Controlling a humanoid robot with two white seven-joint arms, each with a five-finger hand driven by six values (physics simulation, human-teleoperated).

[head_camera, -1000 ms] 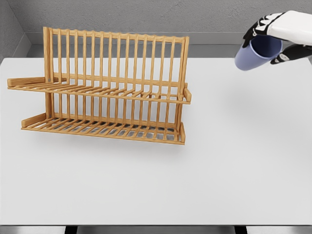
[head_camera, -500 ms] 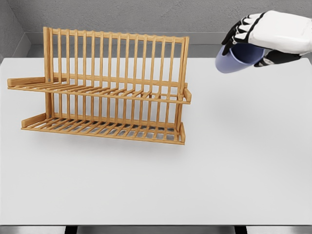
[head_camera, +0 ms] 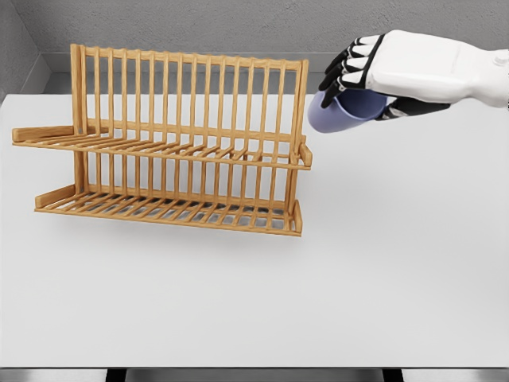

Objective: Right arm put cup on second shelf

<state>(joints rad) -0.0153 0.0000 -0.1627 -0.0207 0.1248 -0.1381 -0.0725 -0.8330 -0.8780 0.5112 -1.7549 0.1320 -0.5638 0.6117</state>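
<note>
Right hand [head_camera: 390, 68] wrapped over a cup [head_camera: 343, 111], dark-tipped fingers [head_camera: 343, 68] curled down across its upper side, thumb tucked beneath against the far wall. Firmly gripped, nothing loose. White, smooth-shelled palm and forearm reaching in from the right edge, black at the finger joints.

Cup: pale lavender-blue, plain, smooth, matte, cylindrical, tipped on its side with the closed base toward the rack. Held in the air, clear of the table [head_camera: 398, 263], just beside the rack's right upright and roughly level with the top of the upper shelf [head_camera: 159, 150]. Touching the post or just short of it: cannot tell.

Rack [head_camera: 183, 143]: honey-coloured wood, two tiers of thin slats, tall back of evenly spaced vertical dowels, squared corner posts, short arms jutting left at each tier. Lower shelf [head_camera: 167, 211] resting on the table, upper one slightly tilted toward the front. Both bare.

Table flat, white, unmarked, soft shadow under the rack. Grey textured wall [head_camera: 238, 24] behind.
</note>
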